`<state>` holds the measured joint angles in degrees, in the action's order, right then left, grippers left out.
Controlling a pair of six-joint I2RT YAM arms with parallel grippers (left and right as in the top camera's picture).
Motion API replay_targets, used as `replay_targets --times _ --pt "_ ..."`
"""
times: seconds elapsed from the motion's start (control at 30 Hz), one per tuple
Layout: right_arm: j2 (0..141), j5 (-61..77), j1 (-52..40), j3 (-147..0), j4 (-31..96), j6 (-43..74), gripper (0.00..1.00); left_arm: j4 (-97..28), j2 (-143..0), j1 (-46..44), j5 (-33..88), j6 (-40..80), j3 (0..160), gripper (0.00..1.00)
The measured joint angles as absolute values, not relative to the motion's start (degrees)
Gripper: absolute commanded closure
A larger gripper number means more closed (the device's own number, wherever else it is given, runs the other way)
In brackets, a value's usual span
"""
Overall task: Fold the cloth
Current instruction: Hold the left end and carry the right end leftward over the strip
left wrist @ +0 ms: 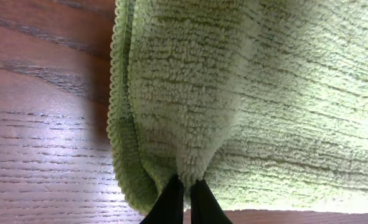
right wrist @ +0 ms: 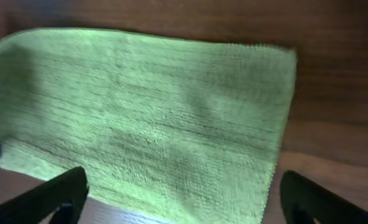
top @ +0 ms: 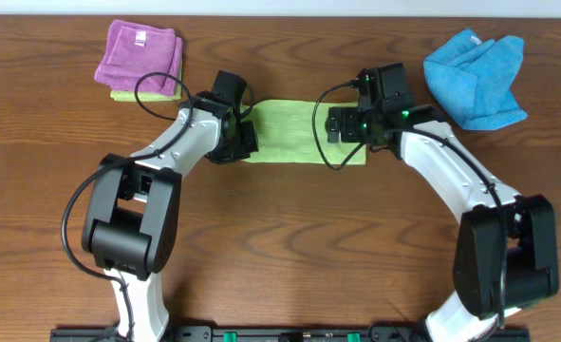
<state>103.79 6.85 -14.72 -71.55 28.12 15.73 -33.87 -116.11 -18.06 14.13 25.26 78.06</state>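
Observation:
The lime-green cloth [top: 294, 128] lies at the table's middle as a folded strip running left to right. My left gripper [top: 245, 133] sits at its left end. In the left wrist view that gripper [left wrist: 187, 186] is shut on a pinched fold of the cloth [left wrist: 264, 93], whose looped edge hangs beside the fingers. My right gripper [top: 335, 125] is over the strip's right end. The right wrist view shows it [right wrist: 184, 186] open, its fingers [right wrist: 53, 193] spread wide above the flat cloth [right wrist: 159, 112] and holding nothing.
A folded purple cloth [top: 140, 55] rests at the back left on a thin lime-green layer [top: 128, 95]. A crumpled bright blue cloth [top: 475, 76] lies at the back right. Bare wooden table [top: 289, 237] stretches in front of the strip.

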Motion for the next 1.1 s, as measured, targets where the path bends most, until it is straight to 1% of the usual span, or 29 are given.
replay_targets --times 0.23,0.47,0.7,0.83,0.9,0.93,1.0,1.03,1.1 --pt "103.8 -0.7 -14.7 -71.5 37.4 25.1 0.01 -37.6 -116.1 -18.1 14.1 25.0 78.1 0.94" --pt "104.9 -1.2 -14.7 -70.8 34.8 28.8 0.01 -38.4 -116.1 -18.1 14.1 24.4 78.1 0.92" --pt "111.3 1.2 -14.7 -70.5 32.0 29.6 0.01 -38.4 -116.1 -18.1 14.1 24.1 78.1 0.9" --pt "111.8 2.0 -14.7 -70.2 31.7 29.6 0.02 -38.4 -116.1 -18.1 14.1 24.1 78.1 0.9" --pt "111.8 2.4 -14.7 -70.2 31.6 29.6 0.07 -38.3 -116.1 -18.1 14.1 24.1 78.1 0.89" --pt "111.9 2.7 -14.7 -70.2 31.5 29.9 0.16 -38.3 -116.1 -18.1 14.1 24.1 78.1 0.89" --pt "112.2 2.9 -14.7 -70.2 30.8 30.3 0.29 -38.3 -116.1 -18.1 14.1 24.1 78.1 0.89" --pt "112.4 2.9 -14.7 -70.3 30.5 30.0 0.33 -38.3 -116.1 -18.1 14.0 24.1 78.1 0.9" --pt "112.9 2.9 -14.7 -70.5 29.5 30.2 0.36 -38.3 -116.1 -18.1 13.9 24.1 78.1 0.89"
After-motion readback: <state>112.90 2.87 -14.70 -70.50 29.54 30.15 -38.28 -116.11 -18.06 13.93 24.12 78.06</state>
